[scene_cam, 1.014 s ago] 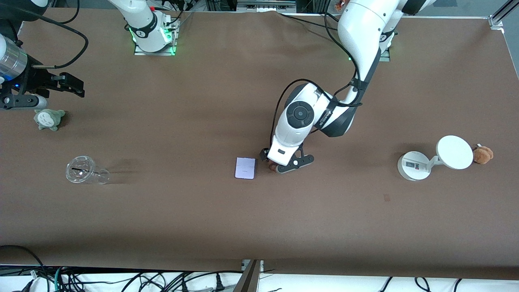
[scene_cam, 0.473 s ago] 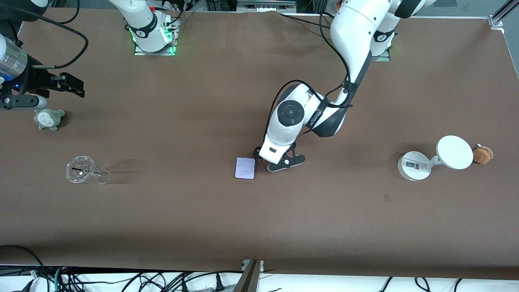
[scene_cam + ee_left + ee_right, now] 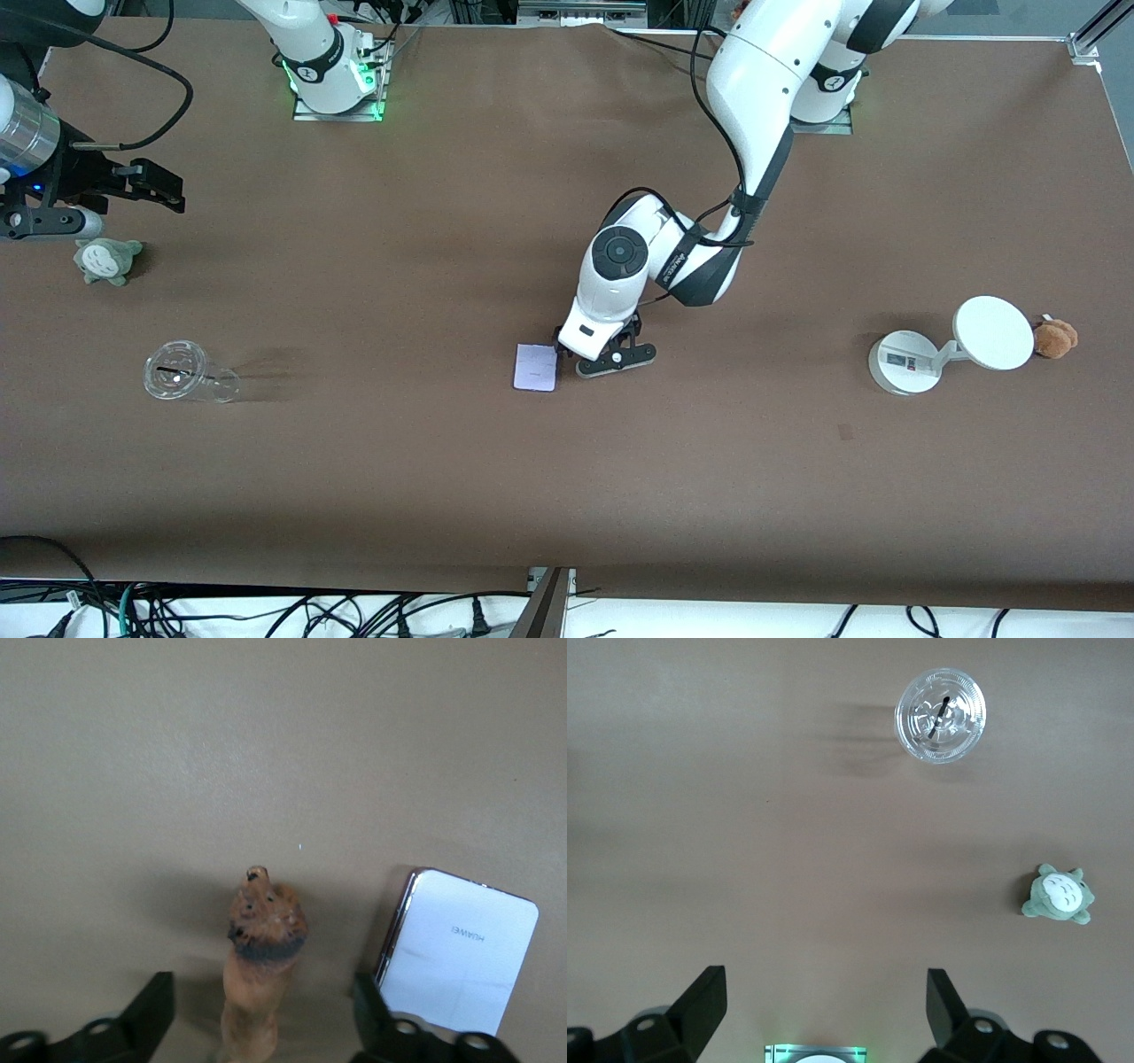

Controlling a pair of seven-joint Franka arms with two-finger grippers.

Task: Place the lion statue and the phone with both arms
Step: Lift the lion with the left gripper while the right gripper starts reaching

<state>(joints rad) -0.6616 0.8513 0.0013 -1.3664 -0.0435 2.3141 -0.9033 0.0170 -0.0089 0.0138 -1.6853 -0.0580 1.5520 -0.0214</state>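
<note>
left gripper (image 3: 601,356): mid-desk, fingers spread wide either side of lion (image 3: 261,966), not touching it | lion: on desk just beside phone (image 3: 536,367) | right gripper (image 3: 133,188): waits, jaws wide, over the desk edge at the right arm's end

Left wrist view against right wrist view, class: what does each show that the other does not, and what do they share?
Only the left wrist view shows the lion statue standing between the open fingers of the left gripper, with the phone lying flat beside it.

Only the right wrist view shows the clear plastic cup and the green plush toy, with the right gripper open and holding nothing.

Both show the brown table and a pair of dark, spread fingers.
</note>
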